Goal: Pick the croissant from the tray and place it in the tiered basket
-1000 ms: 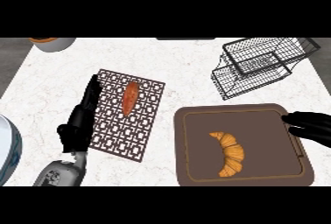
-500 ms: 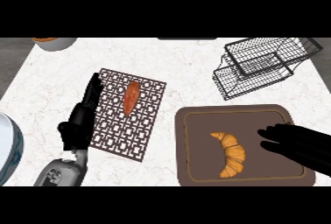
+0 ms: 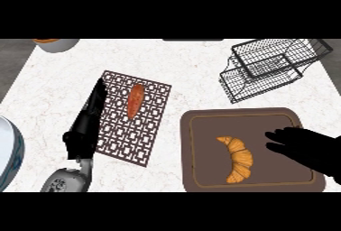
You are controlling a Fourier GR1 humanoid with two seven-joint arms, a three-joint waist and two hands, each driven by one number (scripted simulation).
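Observation:
A golden croissant lies on the dark brown tray at the lower right. My right hand hovers over the tray's right half, fingers spread and open, a short way right of the croissant and not touching it. The black wire tiered basket stands at the upper right, beyond the tray. My left hand rests open at the left, fingers pointing up along the edge of a patterned mat.
A dark lattice mat with an orange carrot-like item lies left of the tray. A bowl sits at the top left corner. A white rounded object shows at the left edge.
My right hand has come in from the right edge and moved left over the tray toward the croissant. The left hand and the croissant have stayed in place.

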